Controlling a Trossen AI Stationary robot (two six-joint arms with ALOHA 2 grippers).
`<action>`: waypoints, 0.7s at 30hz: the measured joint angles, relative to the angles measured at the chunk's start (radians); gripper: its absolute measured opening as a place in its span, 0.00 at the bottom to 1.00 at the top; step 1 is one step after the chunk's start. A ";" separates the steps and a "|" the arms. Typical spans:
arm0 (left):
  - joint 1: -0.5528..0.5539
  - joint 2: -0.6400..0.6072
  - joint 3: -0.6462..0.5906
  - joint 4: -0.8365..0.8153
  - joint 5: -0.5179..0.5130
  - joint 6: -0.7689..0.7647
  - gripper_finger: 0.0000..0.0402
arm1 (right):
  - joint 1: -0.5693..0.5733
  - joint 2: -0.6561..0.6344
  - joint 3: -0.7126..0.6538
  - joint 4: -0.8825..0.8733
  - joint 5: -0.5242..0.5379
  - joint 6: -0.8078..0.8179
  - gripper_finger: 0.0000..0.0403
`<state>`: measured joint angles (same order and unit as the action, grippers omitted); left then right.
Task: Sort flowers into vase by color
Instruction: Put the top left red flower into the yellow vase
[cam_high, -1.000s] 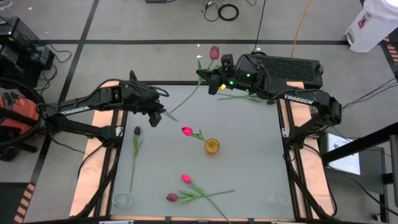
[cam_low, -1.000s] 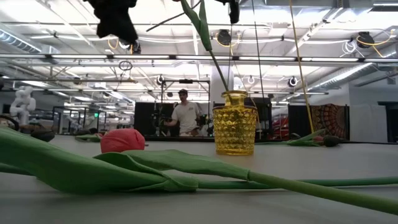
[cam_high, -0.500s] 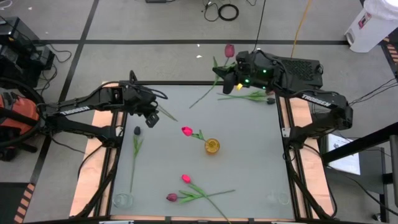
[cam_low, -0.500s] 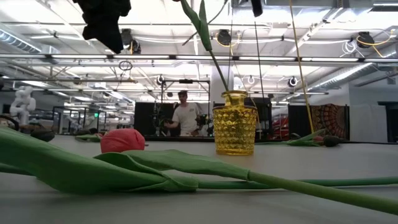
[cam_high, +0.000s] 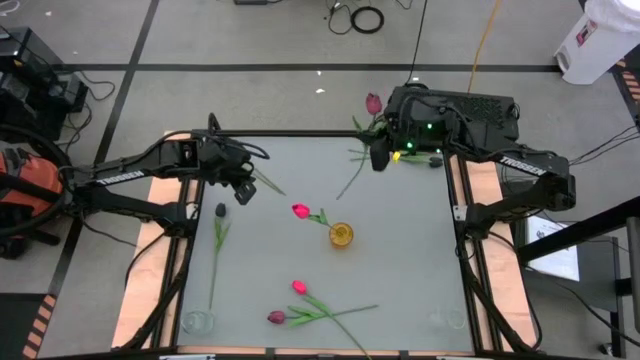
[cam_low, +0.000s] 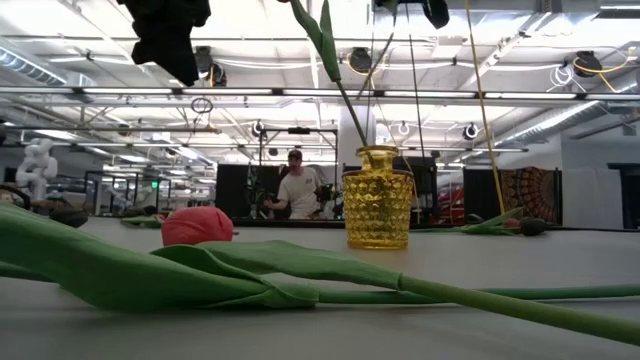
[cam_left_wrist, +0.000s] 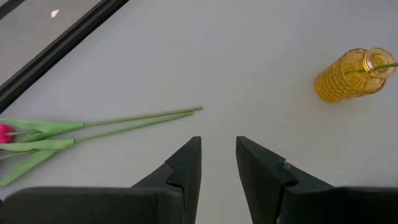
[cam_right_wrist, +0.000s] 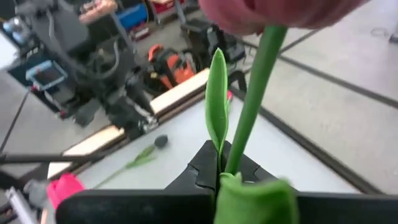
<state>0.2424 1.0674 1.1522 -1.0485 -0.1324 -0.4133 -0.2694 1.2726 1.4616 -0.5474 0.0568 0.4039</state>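
At one o'clock above the table (cam_high: 400, 260): right gripper (cam_high: 380, 157) clamped on pink tulip (cam_high: 373, 104); left gripper (cam_left_wrist: 217, 163) at ten o'clock, parted, empty.

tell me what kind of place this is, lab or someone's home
Most likely a large robotics lab or workshop, not a home. The low view shows a high ceiling with exposed beams and strip lights and a person working at a distant station; the high view shows cables on a taped concrete floor.
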 joint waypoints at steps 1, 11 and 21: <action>0.000 0.000 0.000 0.000 0.000 0.000 0.27 | 0.010 0.001 0.000 -0.002 0.000 0.001 0.00; 0.000 0.000 0.000 0.001 0.000 -0.001 0.27 | 0.090 0.001 0.000 -0.101 0.029 0.034 0.00; 0.000 0.000 0.000 0.001 0.000 -0.002 0.27 | 0.163 0.008 0.000 -0.129 0.053 0.076 0.00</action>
<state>0.2424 1.0675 1.1522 -1.0470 -0.1326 -0.4152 -0.1064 1.2801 1.4616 -0.6765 0.1101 0.4802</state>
